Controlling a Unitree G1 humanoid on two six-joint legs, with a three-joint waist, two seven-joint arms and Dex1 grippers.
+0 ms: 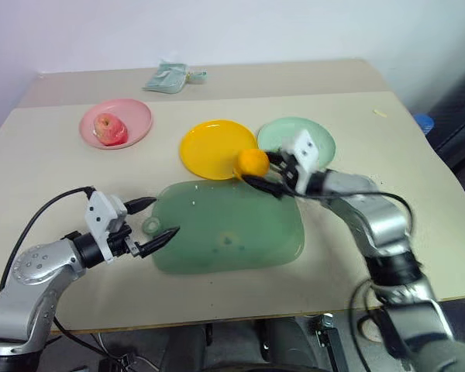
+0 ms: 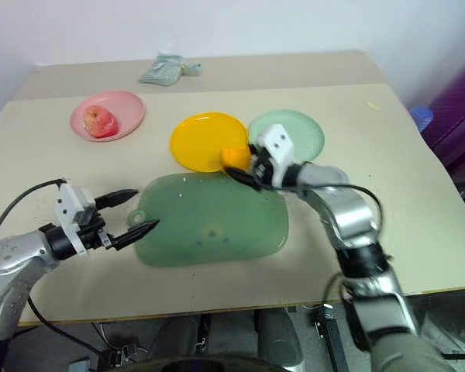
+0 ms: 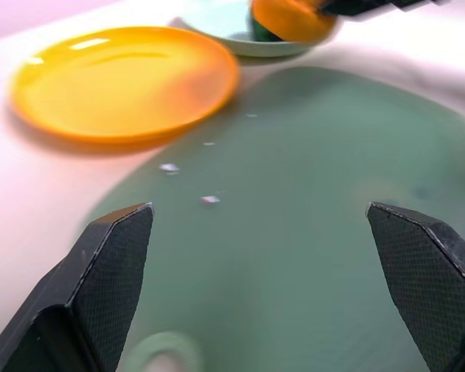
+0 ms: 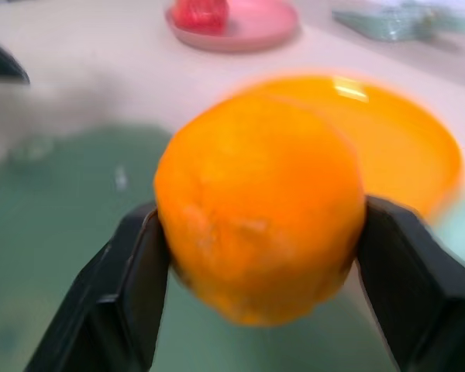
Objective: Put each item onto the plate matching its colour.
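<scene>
Three round plates sit in a loose row across the far half of the bench (image 1: 418, 186): a pink plate (image 1: 136, 118) on the left, a yellow plate (image 1: 209, 151) in the middle, and a mint green plate (image 1: 283, 133) just to its right. The pink-red apple (image 1: 110, 129) already lies on the pink plate.

The right end effector (image 4: 260, 256) is clenched on the orange fruit (image 1: 253, 162), one black finger pressed against each side of it (the right wrist view shows this plainly). The fruit hangs at the near right rim of the yellow plate, between that plate and the mint green one, and just past the far edge of the translucent green tray (image 1: 232, 229). In the left wrist view a dark green patch shows behind the orange fruit, over the mint green plate; what it is cannot be told.

The tray lies nearer the robot than the plates, with its small loop handle (image 1: 150, 226) turned toward the left end effector (image 1: 156, 225). That end effector is released, its fingers spread wide, their tips at the tray's handle end and holding nothing; whether they touch the tray cannot be told.

A pale green packet (image 1: 169, 77) lies at the far edge of the bench, well apart from the plates. A small yellowish scrap (image 1: 380, 113) lies far right on the bench.
</scene>
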